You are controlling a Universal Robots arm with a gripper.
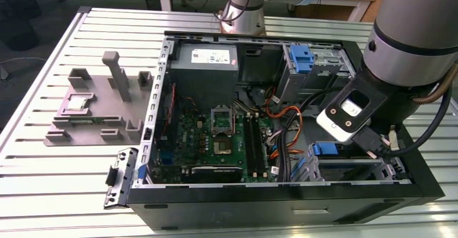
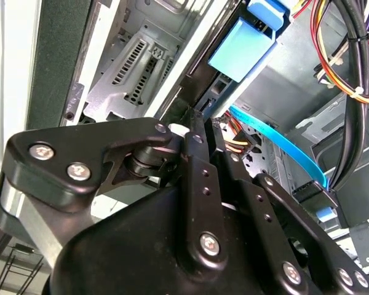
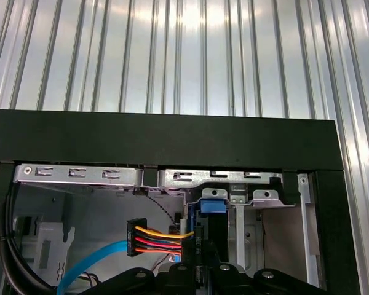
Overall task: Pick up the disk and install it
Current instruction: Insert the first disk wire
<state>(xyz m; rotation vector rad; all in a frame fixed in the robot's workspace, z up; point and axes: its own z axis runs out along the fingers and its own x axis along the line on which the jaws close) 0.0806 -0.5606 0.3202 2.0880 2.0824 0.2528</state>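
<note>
Ribbed metal tabletop (image 1: 57, 168) carries one open computer case (image 1: 286, 206). One gripper (image 2: 194, 132) reaches into its drive cage; whether the fingers hold anything I cannot tell. One blue-framed disk (image 1: 331, 148) sits there. Farther off, one grey fixture (image 1: 100, 109).

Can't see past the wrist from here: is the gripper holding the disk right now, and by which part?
It cannot be told. In the second wrist view the gripper reaches down inside the computer case near a blue carrier, but its fingertips are hidden.
</note>
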